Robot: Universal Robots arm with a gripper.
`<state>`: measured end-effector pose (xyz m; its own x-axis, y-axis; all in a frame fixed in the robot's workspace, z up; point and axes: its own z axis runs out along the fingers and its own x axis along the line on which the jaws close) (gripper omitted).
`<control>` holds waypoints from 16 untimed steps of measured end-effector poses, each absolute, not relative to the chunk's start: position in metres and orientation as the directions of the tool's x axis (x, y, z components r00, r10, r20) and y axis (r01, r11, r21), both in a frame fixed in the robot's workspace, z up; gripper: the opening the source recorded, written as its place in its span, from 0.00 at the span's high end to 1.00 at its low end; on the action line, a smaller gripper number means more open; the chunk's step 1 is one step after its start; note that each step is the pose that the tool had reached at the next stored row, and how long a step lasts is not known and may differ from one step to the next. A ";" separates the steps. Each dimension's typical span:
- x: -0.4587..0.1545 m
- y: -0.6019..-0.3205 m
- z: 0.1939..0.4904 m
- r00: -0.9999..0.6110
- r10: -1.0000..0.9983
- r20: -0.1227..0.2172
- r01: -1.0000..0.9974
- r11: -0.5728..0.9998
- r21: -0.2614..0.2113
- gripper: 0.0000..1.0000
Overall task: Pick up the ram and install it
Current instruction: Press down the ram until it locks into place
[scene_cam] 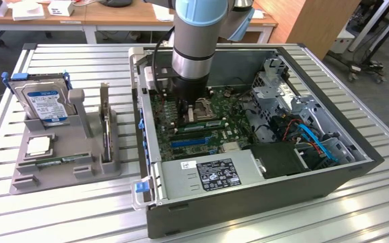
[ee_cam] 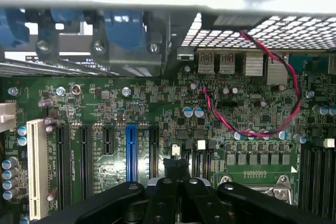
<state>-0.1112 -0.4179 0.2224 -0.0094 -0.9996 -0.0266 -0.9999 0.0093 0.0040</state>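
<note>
Exterior view: the arm (scene_cam: 194,45), a grey metal column with a pale blue joint cap, stands almost vertical and reaches straight down into the open computer case (scene_cam: 248,202), its black gripper (scene_cam: 189,104) low over the green motherboard (scene_cam: 201,126). The fingers are pressed together and hold nothing. The ram (scene_cam: 54,161), a thin green stick, sits in a motherboard slot inside the case, right by the fingers; another such stick lies flat in a slot of the grey plastic holder (scene_cam: 66,174) on the slatted aluminium table (scene_cam: 79,212), outside the case and well apart from the fingers, toward the exterior view's left. On the same holder a hard drive (scene_cam: 46,104) with a silver-and-blue label leans upright, and a dark expansion card (scene_cam: 105,121) stands on edge. Inside the case, beyond the fingers toward the exterior view's right, sit a steel drive cage (scene_cam: 279,91) and blue cables (scene_cam: 319,142); a boxy grey power supply (scene_cam: 208,174) with a white label lies nearer the camera.

Wrist view: the gripper (ee_cam: 177,169) shows as two glossy black fingers (ee_cam: 170,167) shut tight against each other, tips just over the motherboard (ee_cam: 105,103). Beside the tips run long black slots, one blue slot (ee_cam: 130,150) and one white slot (ee_cam: 35,166). A red-and-black wire (ee_cam: 283,103) loops over the board ahead of the fingers, below a perforated metal panel (ee_cam: 252,32).
</note>
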 end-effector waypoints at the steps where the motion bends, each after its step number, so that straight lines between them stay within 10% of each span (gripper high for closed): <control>1: -0.111 -0.418 0.223 -0.009 -1.000 -0.027 -1.000 0.009 0.004 0.91; 16: -0.109 -0.418 0.247 -0.009 -1.000 -0.027 -1.000 0.009 0.005 0.91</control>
<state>-0.1093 -0.4179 0.2467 -0.0094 -0.9996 -0.0266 -0.9999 0.0093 0.0050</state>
